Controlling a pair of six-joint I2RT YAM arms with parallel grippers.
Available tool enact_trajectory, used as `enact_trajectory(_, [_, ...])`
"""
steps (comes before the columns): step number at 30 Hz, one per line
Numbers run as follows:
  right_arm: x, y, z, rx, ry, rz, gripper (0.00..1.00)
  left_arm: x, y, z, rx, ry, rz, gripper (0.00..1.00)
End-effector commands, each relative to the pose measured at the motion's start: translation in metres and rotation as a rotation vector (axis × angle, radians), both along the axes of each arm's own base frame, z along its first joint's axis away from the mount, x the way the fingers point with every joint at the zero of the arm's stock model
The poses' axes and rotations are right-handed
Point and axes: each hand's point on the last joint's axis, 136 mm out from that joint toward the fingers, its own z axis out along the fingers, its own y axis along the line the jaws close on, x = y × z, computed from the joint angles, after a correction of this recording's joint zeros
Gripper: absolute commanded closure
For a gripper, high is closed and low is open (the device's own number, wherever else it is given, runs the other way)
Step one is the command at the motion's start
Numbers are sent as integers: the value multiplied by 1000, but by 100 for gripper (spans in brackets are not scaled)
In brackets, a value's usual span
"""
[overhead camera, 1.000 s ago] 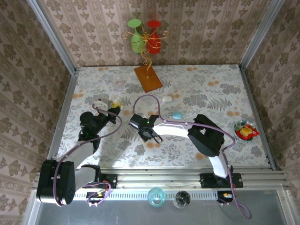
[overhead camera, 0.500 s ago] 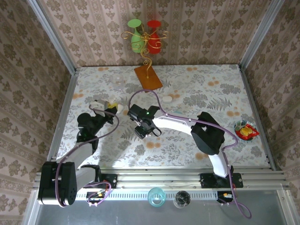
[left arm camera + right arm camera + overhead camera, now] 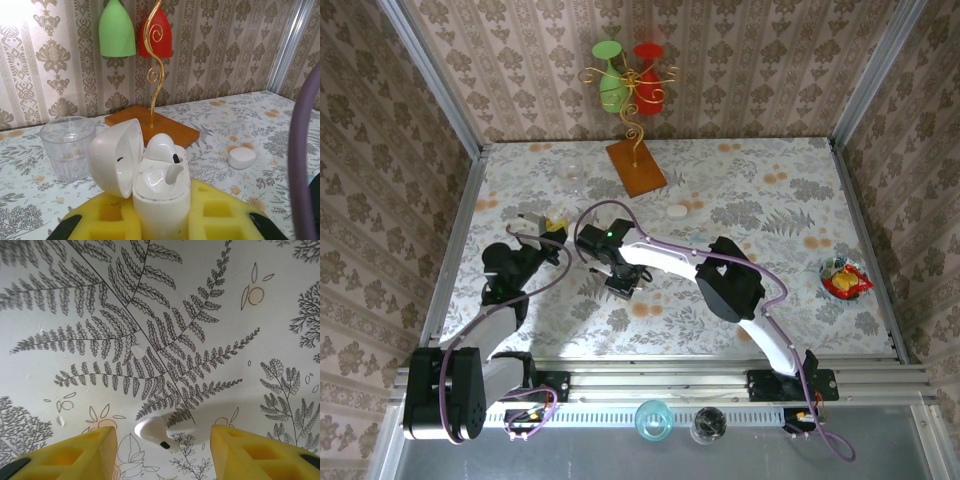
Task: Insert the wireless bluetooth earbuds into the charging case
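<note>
The white charging case [image 3: 161, 195] stands upright with its lid [image 3: 114, 156] swung open to the left, and my left gripper [image 3: 161, 220] is shut on it between yellow pads [image 3: 220, 212]. One white earbud [image 3: 161, 148] sits in the case's far socket. The near socket shows as a hollow. In the top view the left gripper [image 3: 552, 231] is at the table's left. A second earbud [image 3: 153, 432] lies on the fern-patterned table, between the spread yellow fingers [image 3: 70, 455] of my open right gripper [image 3: 162, 447], touching neither. The right gripper [image 3: 623, 280] hangs just right of the left one.
A clear glass [image 3: 67, 146] and the orange base [image 3: 152, 126] of a gold stand with green and red cups sit behind the case. A white pebble-like case [image 3: 677, 211] lies mid-table. A red snack packet [image 3: 844, 278] is at the right edge.
My right arm has shifted only slightly, its gripper staying close to the left gripper. The left gripper has barely moved and keeps its hold on the case.
</note>
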Motion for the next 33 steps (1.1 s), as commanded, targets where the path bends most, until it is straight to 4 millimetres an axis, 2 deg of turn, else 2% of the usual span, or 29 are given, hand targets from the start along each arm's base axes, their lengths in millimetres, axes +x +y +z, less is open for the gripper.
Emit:
enact_trajectory(1, [-9,-16,-7,-132,39,60,47,-4,0,12,-16,-47,-14,100])
enact_trajectory(6, [-8,-11,-13,-128,39,60,52,-4,1,11,-14,-46,-12,100])
enact_trajectory(8, [-8,-11,-16,-131,43,57,57,-5,1,11,-15,-46,-10,100])
enact_trajectory(15, [-6,-11,-25,-147,42,48,63,-5,0,9,-13,-42,-18,100])
enact_trajectory(20, [0,-15,-28,-177,13,36,73,-6,-2,8,-12,-42,-29,100])
enact_trajectory(26, [3,-10,-20,-129,-6,1,77,-6,-2,7,-8,-46,-34,100])
enact_trajectory(33, [19,-7,13,88,-60,-153,76,-5,-1,9,-16,-61,-28,100])
